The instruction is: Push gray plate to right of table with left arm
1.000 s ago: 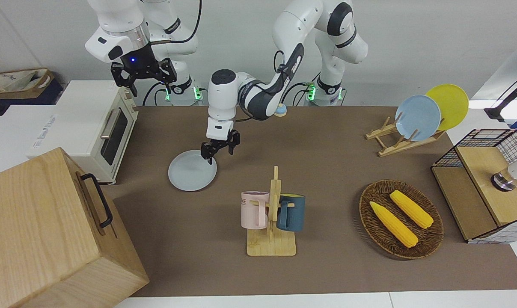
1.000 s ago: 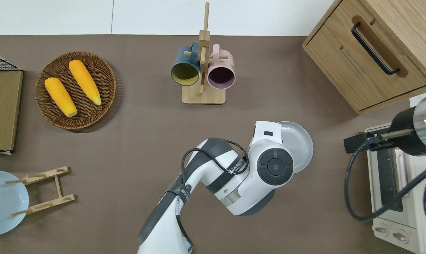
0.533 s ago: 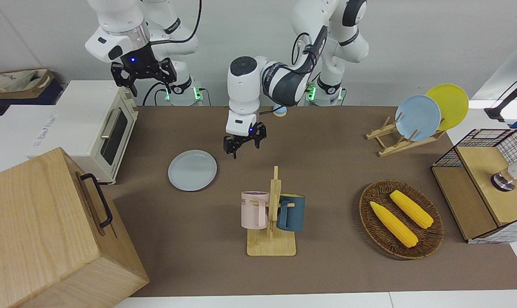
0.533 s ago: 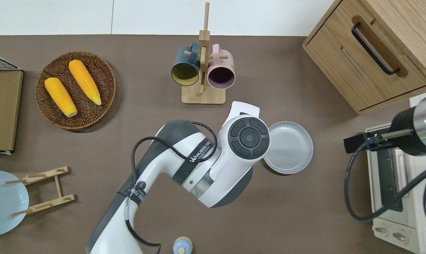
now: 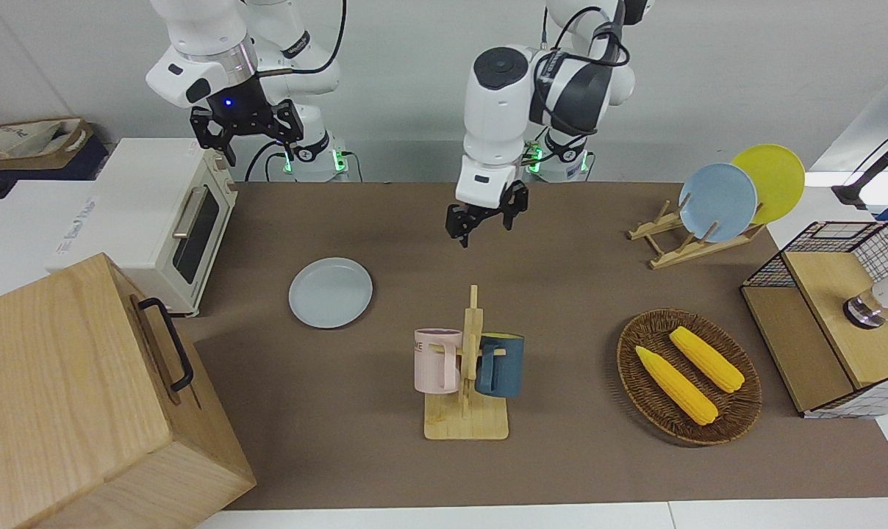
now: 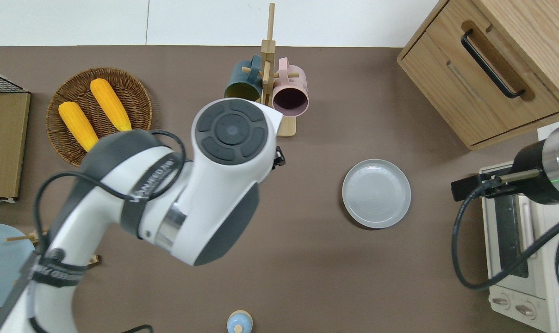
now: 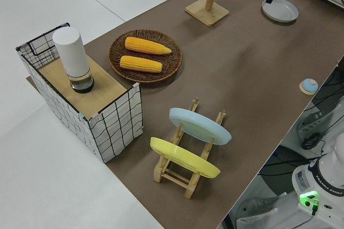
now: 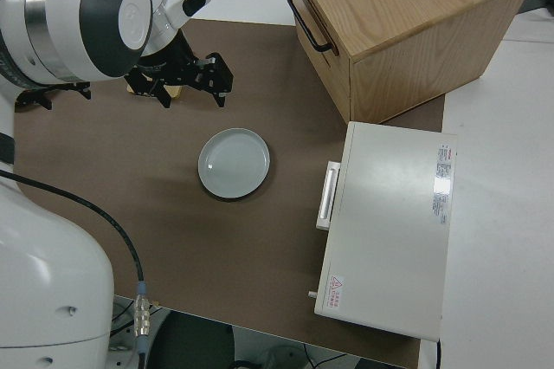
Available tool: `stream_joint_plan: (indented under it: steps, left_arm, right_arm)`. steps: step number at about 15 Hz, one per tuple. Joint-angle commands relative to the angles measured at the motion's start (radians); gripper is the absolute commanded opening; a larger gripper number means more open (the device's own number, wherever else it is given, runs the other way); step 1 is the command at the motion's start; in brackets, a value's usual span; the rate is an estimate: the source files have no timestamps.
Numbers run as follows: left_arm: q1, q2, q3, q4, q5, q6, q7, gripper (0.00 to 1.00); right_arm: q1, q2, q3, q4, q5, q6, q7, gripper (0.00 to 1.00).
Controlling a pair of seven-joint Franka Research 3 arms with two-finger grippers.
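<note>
The gray plate [image 5: 331, 292] [image 6: 376, 193] [image 8: 234, 164] lies flat on the brown table [image 5: 561, 294], toward the right arm's end, close to the toaster oven. My left gripper [image 5: 487, 225] [image 8: 195, 92] hangs open and holds nothing. It is raised over bare tabletop beside the mug rack's base and is well apart from the plate. In the overhead view the left arm's wrist [image 6: 231, 132] hides almost all of that gripper. My right arm is parked, its gripper [image 5: 260, 150] open.
A white toaster oven [image 5: 157, 213] and a wooden cabinet [image 5: 69, 397] stand at the right arm's end. A mug rack [image 5: 467, 367] sits mid-table. A corn basket [image 5: 688, 376], a plate rack [image 5: 697, 235] and a wire shelf [image 5: 833, 316] fill the other end. A small blue knob [image 6: 239, 321] lies near the robots.
My left gripper has lifted off the plate's rim and swung up and away toward the left arm's end. The plate has stayed where it was.
</note>
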Motion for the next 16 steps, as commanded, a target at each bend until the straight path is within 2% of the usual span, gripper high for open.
stream_joint_plan:
  steps: [1, 7, 16]
  left_arm:
    - [0.068, -0.082, -0.002, -0.014, -0.021, -0.080, 0.165, 0.99]
    - [0.209, -0.175, -0.002, -0.020, -0.021, -0.206, 0.405, 0.99]
    - [0.407, -0.227, -0.002, -0.039, -0.021, -0.258, 0.714, 1.00]
  right_arm:
    - [-0.020, -0.003, 0.013, 0.008, 0.010, -0.014, 0.001, 0.983]
    - [-0.020, -0.003, 0.013, 0.008, 0.010, -0.014, 0.001, 0.983]
    - [-0.020, -0.003, 0.013, 0.008, 0.010, -0.014, 0.002, 0.983]
